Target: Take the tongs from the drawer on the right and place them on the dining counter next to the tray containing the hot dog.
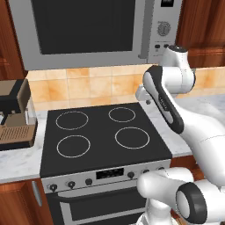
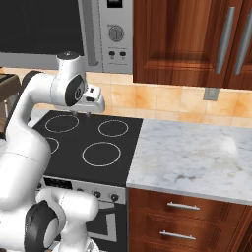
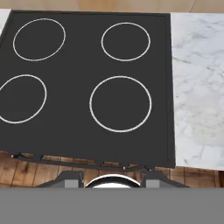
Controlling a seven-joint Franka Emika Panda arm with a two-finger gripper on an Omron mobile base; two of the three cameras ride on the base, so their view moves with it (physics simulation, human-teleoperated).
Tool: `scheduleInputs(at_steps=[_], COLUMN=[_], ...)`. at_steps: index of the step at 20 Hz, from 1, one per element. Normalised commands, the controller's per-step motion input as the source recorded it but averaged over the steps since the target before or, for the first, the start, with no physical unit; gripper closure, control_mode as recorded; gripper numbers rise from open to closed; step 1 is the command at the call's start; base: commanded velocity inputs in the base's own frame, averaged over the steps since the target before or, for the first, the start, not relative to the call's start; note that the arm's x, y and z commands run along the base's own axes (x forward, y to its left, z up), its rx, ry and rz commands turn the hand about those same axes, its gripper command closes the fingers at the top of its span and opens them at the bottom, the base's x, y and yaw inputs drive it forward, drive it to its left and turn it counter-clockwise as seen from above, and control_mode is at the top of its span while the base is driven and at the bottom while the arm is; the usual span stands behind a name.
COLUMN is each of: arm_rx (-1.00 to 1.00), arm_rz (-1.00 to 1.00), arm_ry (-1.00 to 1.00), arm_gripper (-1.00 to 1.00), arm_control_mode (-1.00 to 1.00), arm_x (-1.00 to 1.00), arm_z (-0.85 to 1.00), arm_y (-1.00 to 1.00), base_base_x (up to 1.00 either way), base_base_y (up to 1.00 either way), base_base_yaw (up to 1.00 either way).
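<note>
My jaws (image 2: 88, 114): hanging above the front right part of the stove, pointing down; nothing sits between them, and I cannot tell how far apart they stand.
My finger tips (image 3: 72, 178): two small dark stubs low in the hand view, with the stove's front edge just above them.
Stove (image 1: 103, 134): black glass top with four white rings, bare; a row of knobs (image 1: 71, 184) runs along its silver front.
Drawers (image 2: 183, 205): reddish-brown fronts with silver bar handles, stacked under the worktop to the right of the stove, all shut; no tongs can be seen.
Worktop (image 2: 197, 157): pale grey-white marble on both sides of the stove, the right stretch bare.
Coffee machine (image 1: 15, 115): dark and tan, standing on the marble left of the stove.
Wall tiles (image 2: 167, 101): tan and orange, running behind the stove and worktop.
Microwave (image 1: 88, 30): silver with a dark door, mounted over the stove.
Upper cabinets (image 2: 197, 39): reddish-brown wood with long silver handles, right of the microwave.
</note>
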Motion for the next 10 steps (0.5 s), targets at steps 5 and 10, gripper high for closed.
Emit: scheduleInputs(at_steps=[5, 10], arm_rx=[0.02, 0.12], arm_rz=[-0.1, -0.42], arm_ry=[0.0, 0.0], arm_gripper=[-1.0, -1.0], arm_control_mode=[-1.0, -1.0], arm_x=[-0.33, -0.66], arm_z=[-0.12, -0.5], arm_y=[-0.44, -1.0], base_base_x=[0.0, 0.0], base_base_y=[0.0, 0.0], base_base_yaw=[0.0, 0.0])
